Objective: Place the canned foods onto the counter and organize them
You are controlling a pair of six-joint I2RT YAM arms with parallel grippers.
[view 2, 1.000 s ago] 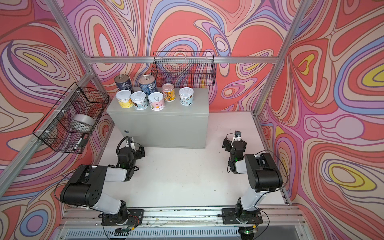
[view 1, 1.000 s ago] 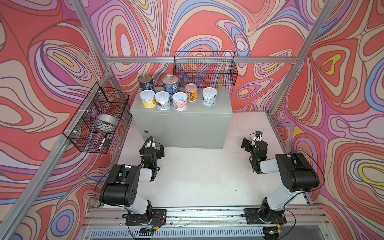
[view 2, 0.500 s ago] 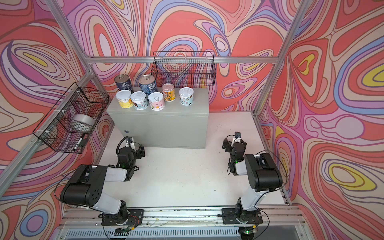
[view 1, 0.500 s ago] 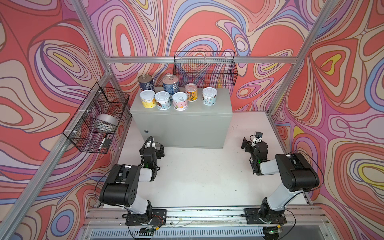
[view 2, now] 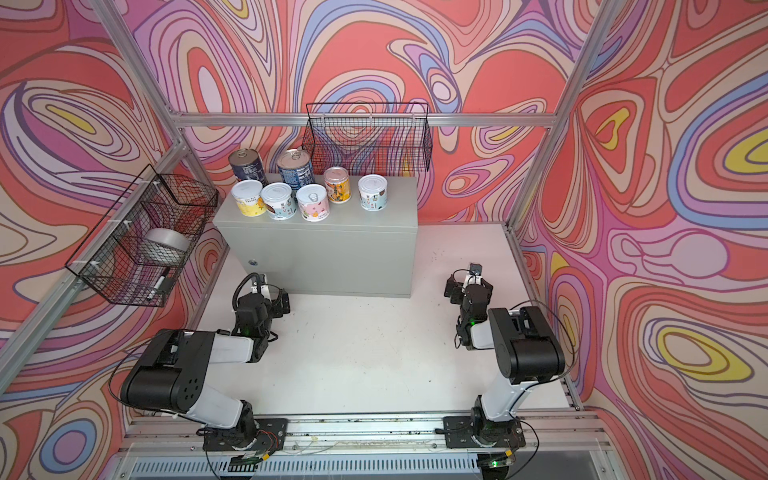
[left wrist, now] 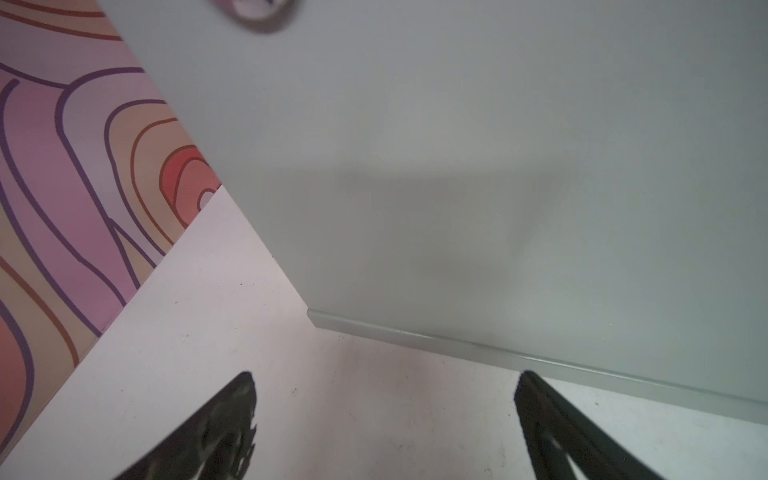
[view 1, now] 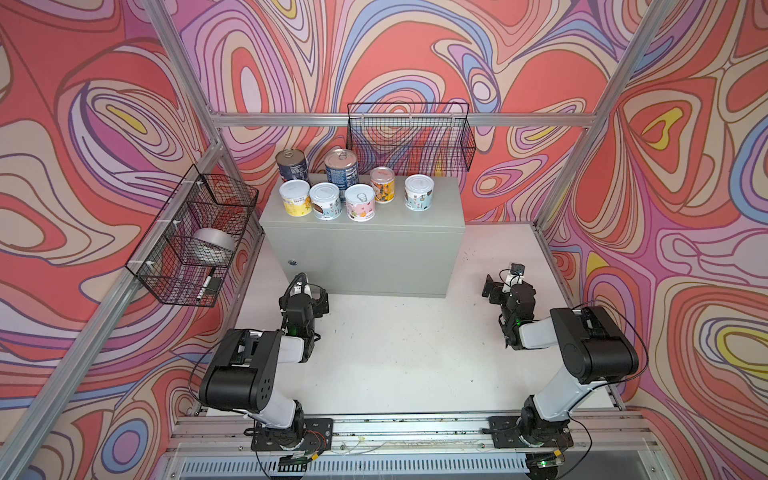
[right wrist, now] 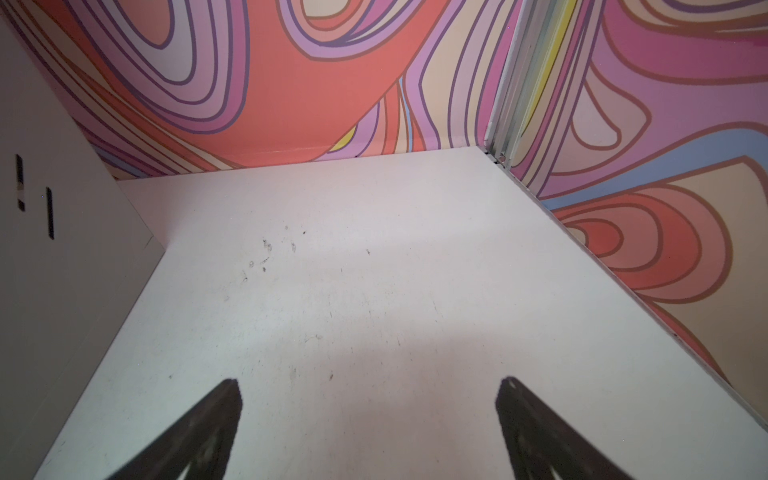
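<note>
1. Nothing has visibly moved since a second ago: all seven tins stand where they stood and both arms keep their low poses over the white tabletop [view 1: 395,357]. Read the bearings below in both top views, with 12 o'clock at the back wall.
2. Your light-grey metal box counter [view 1: 374,253] sits at 12 o'clock on the table, with its small round lock [view 1: 292,262] on the front.
3. All the canned foods stand upright on the counter's top, crowded toward its 9 o'clock half.
   - At the back are the tall dark-blue-labelled tin [view 1: 293,166] and the second dark-blue tin [view 1: 341,168].
   - The front row, from 9 towards 3, is the short yellow-labelled tin [view 1: 295,198], the short pale tin [view 1: 325,201] and the short pink-labelled tin [view 1: 360,203]. They stand close together, and you cannot tell whether they touch.
   - The short orange-labelled tin [view 1: 382,185] is at 1 o'clock of the pink one.
   - The short pale-blue tin [view 1: 419,192] stands apart at 3 o'clock of the group.
4. The left gripper [left wrist: 384,378] is between 9 and 10 o'clock, near the counter's front. Its fingers are spread wide and it holds nothing.
5. The right gripper [right wrist: 368,382] is between 2 and 3 o'clock, off the counter's 3 o'clock end. It is also spread wide and empty.
6. The black wire basket [view 1: 166,286] at 9 o'clock holds a grey tape roll [view 1: 214,249] and a black marker [view 1: 205,282].
</note>
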